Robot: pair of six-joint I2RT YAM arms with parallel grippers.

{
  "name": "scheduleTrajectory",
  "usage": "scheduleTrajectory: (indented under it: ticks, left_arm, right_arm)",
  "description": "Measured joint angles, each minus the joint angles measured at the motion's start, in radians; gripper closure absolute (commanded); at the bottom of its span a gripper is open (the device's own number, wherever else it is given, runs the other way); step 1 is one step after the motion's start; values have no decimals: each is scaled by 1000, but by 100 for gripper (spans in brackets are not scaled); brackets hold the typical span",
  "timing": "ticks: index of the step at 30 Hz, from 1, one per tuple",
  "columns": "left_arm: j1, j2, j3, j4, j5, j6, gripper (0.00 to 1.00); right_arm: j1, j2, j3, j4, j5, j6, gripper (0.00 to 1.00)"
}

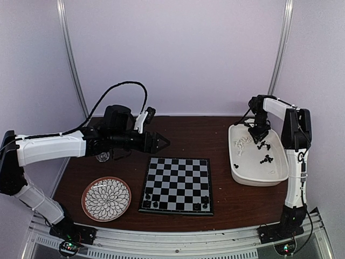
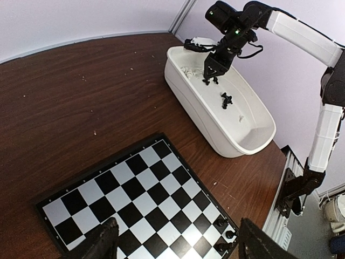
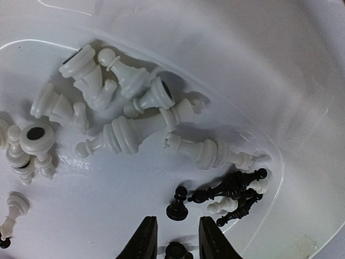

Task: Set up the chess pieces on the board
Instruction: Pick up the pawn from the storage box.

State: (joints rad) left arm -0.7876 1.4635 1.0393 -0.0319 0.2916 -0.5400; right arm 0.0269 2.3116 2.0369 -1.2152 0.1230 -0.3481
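The board [image 1: 178, 178] lies at the table's middle, with a few black chess pieces [image 1: 205, 202] on its near corners; the left wrist view shows three at one corner [image 2: 223, 234]. My left gripper [image 1: 159, 142] hovers open and empty above the board's far-left edge [image 2: 178, 245]. My right gripper [image 1: 260, 135] is raised inside the white tub [image 1: 253, 181]. Its jaws [image 3: 177, 220] stand narrow around a black piece [image 3: 178, 251]. Below it a black pawn [image 3: 178, 205] stands, with black pieces [image 3: 232, 186] and white pieces [image 3: 129, 132] lying loose.
A round flower-patterned plate [image 1: 106, 198] sits left of the board near the front. The tub stands at the right edge of the table [image 2: 215, 135]. White walls close the back and sides. A metal rail runs along the near edge.
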Motion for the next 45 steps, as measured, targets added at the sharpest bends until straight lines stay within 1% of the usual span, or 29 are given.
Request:
scheduleTrajectory:
  ticks: [16,22,29,45]
  left_arm:
    - [0,0,0,-1,0,0,24]
    - [0,0,0,-1,1,0,24]
    - [0,0,0,-1,2,0,24]
    - [0,0,0,-1,1,-1,24]
  right_arm:
    - [-25,23,-1,26,-57,31,71]
    - [-29,-40,-108,94,-63,40,71]
    - [-33,-52,-200,102,-64,41,71]
    - [-34,-50,-207,128,-72,40,72]
